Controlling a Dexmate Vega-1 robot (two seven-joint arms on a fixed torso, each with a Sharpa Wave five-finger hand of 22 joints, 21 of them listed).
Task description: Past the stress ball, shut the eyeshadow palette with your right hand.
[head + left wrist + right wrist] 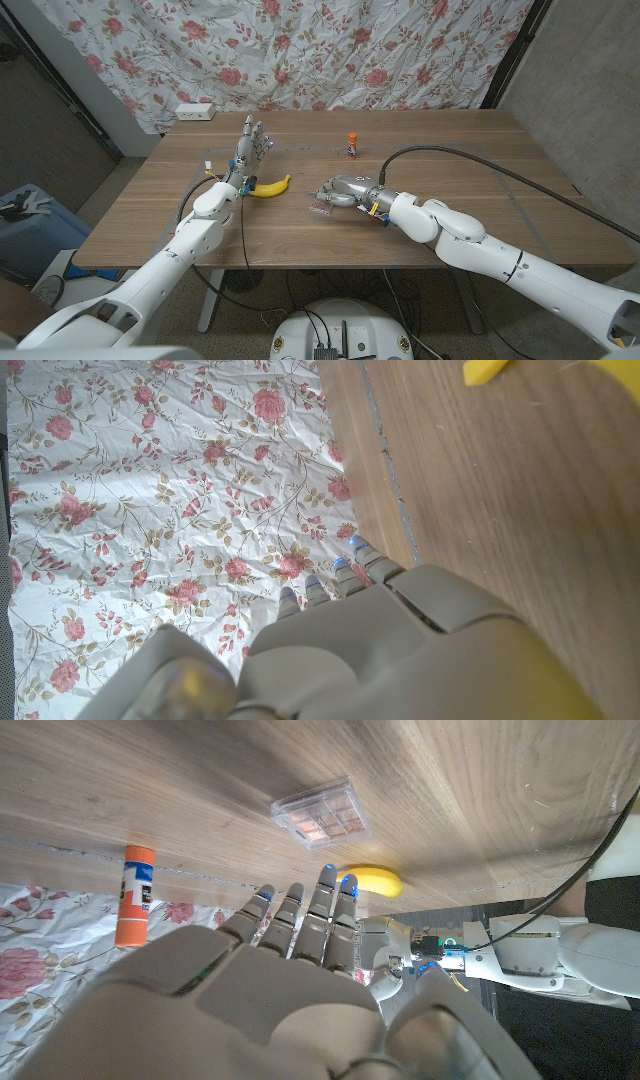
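A rose-print cloth hangs behind the wooden table [450, 160]. In the head view the right hand [345, 192] hovers at the small clear-lidded eyeshadow palette [322, 207], which lies mid-table beside the yellow banana-shaped stress ball [270, 187]; the left hand [250, 148] stands upright, fingers apart, empty. The left wrist view adds just a yellow corner. The right wrist view shows straight, empty fingers [322, 915] and the palette [318, 813] apparently closed already; a gentle flat press should confirm it. Its hinge is indistinct.
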